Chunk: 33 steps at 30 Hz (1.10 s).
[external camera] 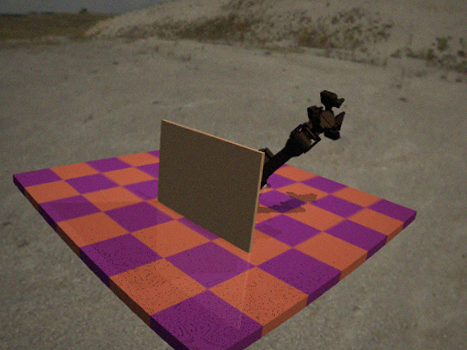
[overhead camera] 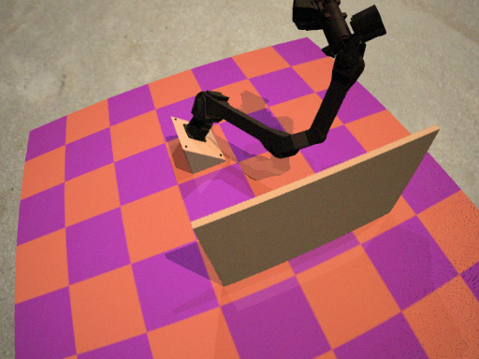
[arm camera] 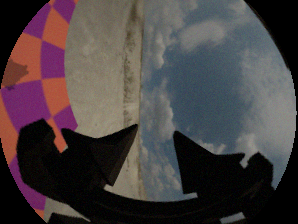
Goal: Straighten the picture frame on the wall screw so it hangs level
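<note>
The picture frame and its screw do not show in any view. The top and exterior views show only the plain brown face of the upright wall panel [overhead camera: 304, 215] [external camera: 202, 181]; its other face, towards the arm, is hidden. My gripper [overhead camera: 306, 11] [external camera: 331, 97] [arm camera: 156, 129] is raised high behind the panel, well above its top edge and away from it. Its fingers stand partly open with nothing between them. The wrist view looks past the fingertips at sky, bare ground and a strip of the checkered floor [arm camera: 33, 76].
The arm's base sits on a tan wedge block [overhead camera: 206, 151] behind the panel. The panel stands on a purple and orange checkered platform [overhead camera: 94, 224] [external camera: 180, 275] surrounded by bare ground.
</note>
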{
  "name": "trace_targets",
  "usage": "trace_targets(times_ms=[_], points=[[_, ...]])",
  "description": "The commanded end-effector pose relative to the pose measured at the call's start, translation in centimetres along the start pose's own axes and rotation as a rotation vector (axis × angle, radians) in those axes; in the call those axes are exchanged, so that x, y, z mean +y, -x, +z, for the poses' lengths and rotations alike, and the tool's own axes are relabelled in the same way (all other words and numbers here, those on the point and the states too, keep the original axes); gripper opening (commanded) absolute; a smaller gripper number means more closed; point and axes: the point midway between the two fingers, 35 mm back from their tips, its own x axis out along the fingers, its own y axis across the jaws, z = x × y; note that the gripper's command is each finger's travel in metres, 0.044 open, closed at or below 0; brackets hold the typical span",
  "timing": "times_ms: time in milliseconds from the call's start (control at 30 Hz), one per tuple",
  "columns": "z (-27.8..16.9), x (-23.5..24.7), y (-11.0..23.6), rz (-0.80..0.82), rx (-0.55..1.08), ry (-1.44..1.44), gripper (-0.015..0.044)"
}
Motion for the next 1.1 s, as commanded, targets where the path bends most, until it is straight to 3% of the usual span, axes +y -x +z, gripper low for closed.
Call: trace_targets(times_ms=[0,233,667,1067], points=[[3.9,0.6,-2.6,-0.091,-0.282,-0.574,0.0260],[10.1,0.0,-3.7,0.008,-0.742,-1.308,0.0260],[15.8,-1.5,-2.0,0.371,-1.200,-1.871,0.0260],[19.7,-3.3,2.0,0.970,-1.600,-2.181,0.0260]])
